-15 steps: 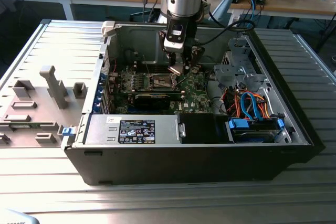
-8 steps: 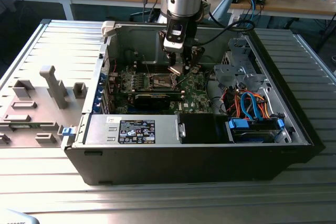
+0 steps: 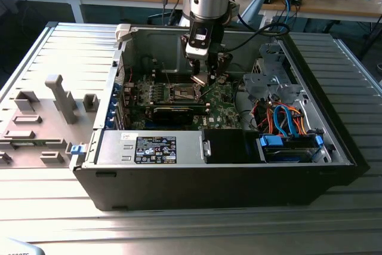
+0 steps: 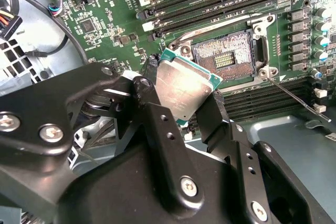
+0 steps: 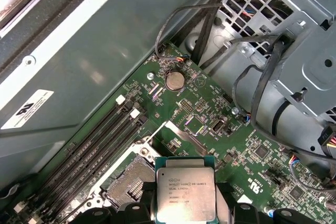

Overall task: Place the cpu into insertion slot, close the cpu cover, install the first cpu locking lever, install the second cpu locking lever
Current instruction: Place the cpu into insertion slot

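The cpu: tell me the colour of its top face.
The cpu is silvery-grey on top, clearest in the second wrist view.

The worktop [image 3: 179, 231] is a grey metal surface of long ribbed slats running side to side. An open computer case [image 3: 215, 177] lies across its middle, reaching toward the far edge, with its dark wall facing the near edge. Toward the edge at the exterior view's left sits a flat grey fixture [image 3: 36, 132] with upright blocks, just beside the case. At the near corner on that side a white object [image 3: 15, 248] peeks in, too cut off to identify.
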